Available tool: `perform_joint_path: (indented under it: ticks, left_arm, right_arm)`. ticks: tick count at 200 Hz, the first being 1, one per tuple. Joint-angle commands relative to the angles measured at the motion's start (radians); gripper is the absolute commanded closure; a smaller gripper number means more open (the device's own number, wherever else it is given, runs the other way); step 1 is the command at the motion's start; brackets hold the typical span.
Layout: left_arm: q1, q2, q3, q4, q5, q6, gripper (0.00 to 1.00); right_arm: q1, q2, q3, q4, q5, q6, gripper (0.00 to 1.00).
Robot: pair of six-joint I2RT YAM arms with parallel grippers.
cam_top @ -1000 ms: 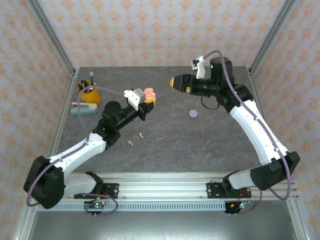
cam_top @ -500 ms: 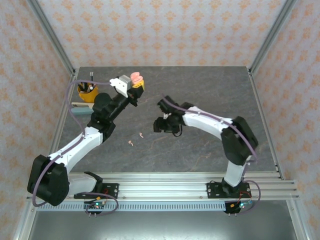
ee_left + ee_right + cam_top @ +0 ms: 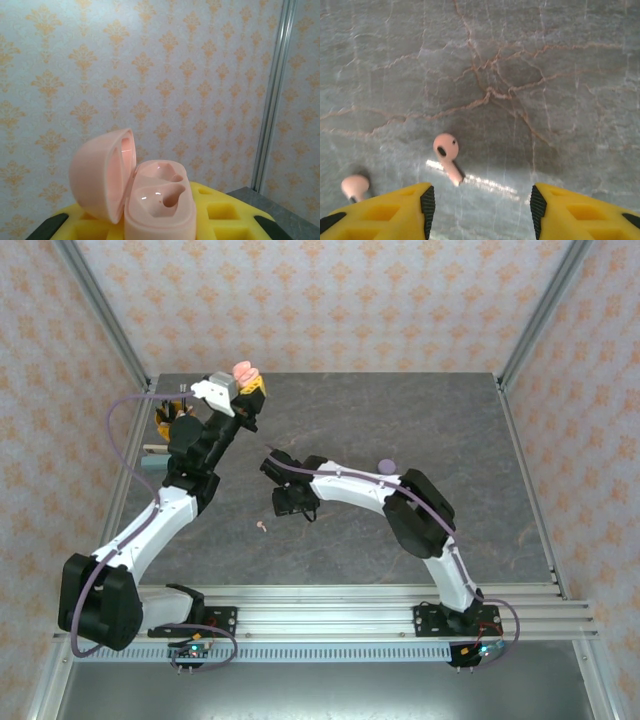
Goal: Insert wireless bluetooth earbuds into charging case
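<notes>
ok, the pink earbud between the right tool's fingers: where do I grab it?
Probably the round head of the pink earbud, from straight above: it lies flat on the table, thin stem toward the right tool. Shift left first; it sits off-centre.

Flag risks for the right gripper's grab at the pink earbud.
1. The pink earbud lies off-centre, toward one finger of the open right gripper; closing may flick it away.
2. A second pink earbud sits beside that finger and could get nudged.
3. The left gripper holds the open pink case high; a missed insertion likely drops the bud far.
</notes>
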Motion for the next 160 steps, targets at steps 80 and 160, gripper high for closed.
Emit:
perform_joint_path:
  ticks: [80, 160]
  left_arm:
    - [0.022, 0.009, 0.032, 0.051, -0.02, -0.026, 0.97]
    - [0.023, 0.011, 0.033, 0.047, -0.015, -0.032, 0.98]
  right_arm:
    - [0.016, 0.133, 0.143, -0.054, 0.009, 0.007, 0.53]
    - [0.045, 0.164, 0.156, -0.079, 0.029, 0.017, 0.63]
